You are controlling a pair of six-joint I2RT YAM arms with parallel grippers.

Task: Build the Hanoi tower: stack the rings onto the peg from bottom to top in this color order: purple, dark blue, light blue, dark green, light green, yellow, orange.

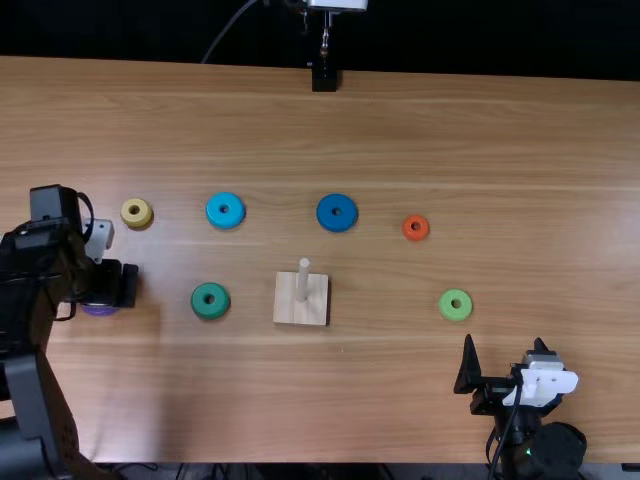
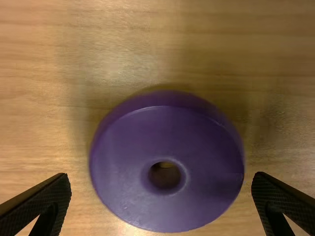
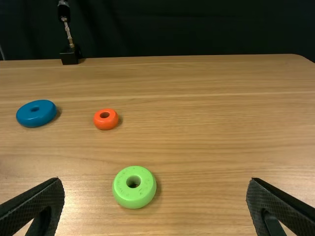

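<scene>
my l. gripper [image 2: 161,178], jaws wide, is nearer than r. gripper [image 1: 504,350]; round purple plastic ring [image 2: 167,142] lies btwn its jaws, prob. just below, so i go straight down.

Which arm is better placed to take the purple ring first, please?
The left, I judge: its open gripper hovers around the purple ring, while the right gripper faces the light green ring.

A dark cloth [image 3: 197,29] hangs behind the wooden table [image 1: 420,130], a black-footed stand [image 1: 325,77] at its far edge.
</scene>
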